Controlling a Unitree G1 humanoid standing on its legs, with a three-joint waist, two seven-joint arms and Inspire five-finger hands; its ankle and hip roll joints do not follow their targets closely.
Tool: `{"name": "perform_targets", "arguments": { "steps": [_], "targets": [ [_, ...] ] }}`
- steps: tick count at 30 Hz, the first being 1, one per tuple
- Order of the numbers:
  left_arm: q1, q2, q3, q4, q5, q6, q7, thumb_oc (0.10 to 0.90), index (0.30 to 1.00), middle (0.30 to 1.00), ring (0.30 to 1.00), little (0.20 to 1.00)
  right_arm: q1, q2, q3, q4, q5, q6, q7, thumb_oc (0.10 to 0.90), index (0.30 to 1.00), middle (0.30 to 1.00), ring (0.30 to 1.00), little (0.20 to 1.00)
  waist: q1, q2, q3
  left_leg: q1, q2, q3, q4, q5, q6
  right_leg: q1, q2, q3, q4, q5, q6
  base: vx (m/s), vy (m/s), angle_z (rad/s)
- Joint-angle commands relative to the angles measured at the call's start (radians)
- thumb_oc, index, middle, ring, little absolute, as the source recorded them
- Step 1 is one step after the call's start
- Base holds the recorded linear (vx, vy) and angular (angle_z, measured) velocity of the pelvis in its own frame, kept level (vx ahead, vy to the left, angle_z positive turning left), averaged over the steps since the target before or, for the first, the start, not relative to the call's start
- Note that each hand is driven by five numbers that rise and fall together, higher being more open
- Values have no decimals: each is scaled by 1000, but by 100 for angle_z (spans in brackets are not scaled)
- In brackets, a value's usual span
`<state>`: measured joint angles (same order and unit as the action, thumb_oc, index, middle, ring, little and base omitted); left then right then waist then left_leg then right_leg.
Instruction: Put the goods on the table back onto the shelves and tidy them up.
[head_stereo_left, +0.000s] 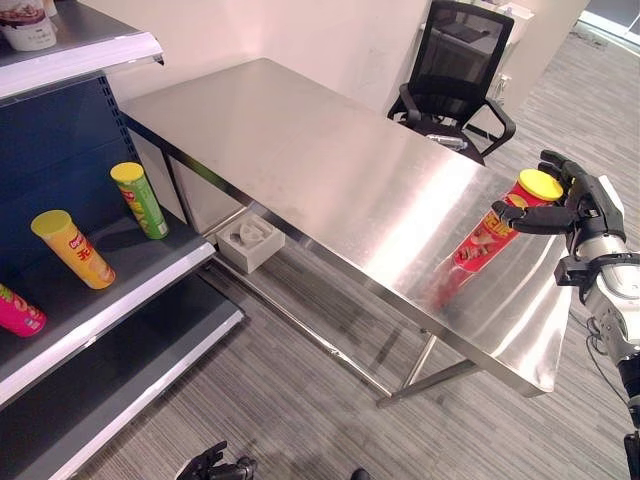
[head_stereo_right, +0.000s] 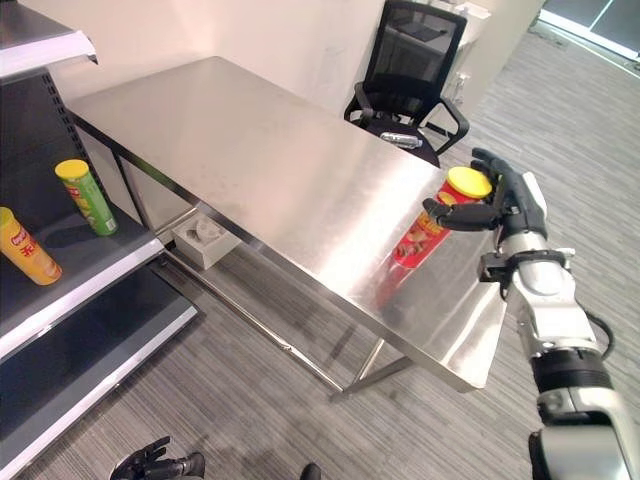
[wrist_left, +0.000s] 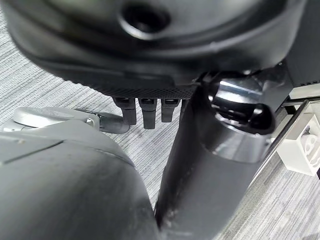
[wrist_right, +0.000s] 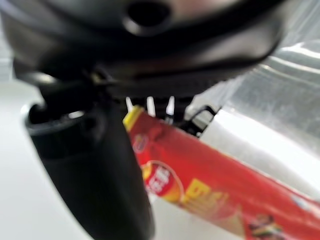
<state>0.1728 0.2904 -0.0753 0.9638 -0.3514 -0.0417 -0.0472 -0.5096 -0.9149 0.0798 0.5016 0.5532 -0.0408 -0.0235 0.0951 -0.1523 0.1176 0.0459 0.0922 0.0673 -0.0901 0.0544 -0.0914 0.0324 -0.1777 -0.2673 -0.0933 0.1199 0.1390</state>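
Observation:
A red chip can (head_stereo_left: 497, 232) with a yellow lid (head_stereo_right: 468, 183) stands upright near the right end of the steel table (head_stereo_left: 300, 150), its base at the tabletop. My right hand (head_stereo_left: 585, 205) is closing on its upper part, thumb (head_stereo_right: 455, 214) across the front and fingers behind; the can (wrist_right: 200, 180) runs past the thumb in the right wrist view. On the middle board of the blue shelf (head_stereo_left: 110, 300) at the left stand a yellow can (head_stereo_left: 72, 250) and a green can (head_stereo_left: 140, 200), both upright. My left hand (head_stereo_left: 215, 465) hangs low by the floor, fingers (wrist_left: 145, 112) relaxed.
A pink can stands at the shelf board's left edge and a tub (head_stereo_left: 28, 28) stands on the top board. A black office chair (head_stereo_left: 455, 75) is behind the table. A white box (head_stereo_left: 250, 243) sits on the floor under the table.

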Motion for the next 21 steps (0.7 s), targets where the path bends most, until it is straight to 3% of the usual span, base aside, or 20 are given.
{"name": "perform_targets", "arguments": {
  "steps": [1, 2, 11, 15, 21],
  "targets": [
    [-11, 18, -63, 53, 23, -16, 7, 800, 900, 900, 900, 900, -176, -97, 20, -13, -1, -54, -5, 558, 538, 538, 538, 538, 20, -5, -19, 5, -40, -10, 3, -44, 35, 74, 30, -35, 6, -82, 26, 0, 0, 0],
    [-11, 17, -63, 57, 20, -15, 8, 800, 900, 900, 900, 900, -183, -102, 35, -9, 4, -47, 4, 400, 300, 300, 300, 300, 19, -7, -19, 5, -40, -11, 3, -44, 34, 74, 30, -34, 6, -80, 25, 0, 0, 0],
    [-16, 16, -49, 59, 13, -11, 13, 800, 900, 900, 900, 900, -167, -103, 4, -52, -1, -50, -14, 400, 300, 300, 300, 300, 14, -2, -24, 10, -40, -11, 3, -45, 33, 79, 31, -35, 6, -84, 23, 0, 0, 0],
    [-15, 21, -39, 34, 10, -17, 17, 800, 900, 900, 900, 900, -134, -46, -94, -138, 39, -110, -63, 400, 300, 300, 300, 300, 27, 8, -31, 14, -38, -24, 3, -44, 31, 95, 31, -50, 6, -93, 21, 1, -29, 4],
    [-17, 31, -33, 19, 8, -19, 21, 800, 900, 900, 900, 900, -188, -1, -111, -236, 89, -189, -91, 400, 300, 300, 300, 300, 62, 15, -39, 12, -27, -58, 3, -29, 14, 112, 45, -79, 6, -112, 6, -18, -62, 14]
  ]
}}
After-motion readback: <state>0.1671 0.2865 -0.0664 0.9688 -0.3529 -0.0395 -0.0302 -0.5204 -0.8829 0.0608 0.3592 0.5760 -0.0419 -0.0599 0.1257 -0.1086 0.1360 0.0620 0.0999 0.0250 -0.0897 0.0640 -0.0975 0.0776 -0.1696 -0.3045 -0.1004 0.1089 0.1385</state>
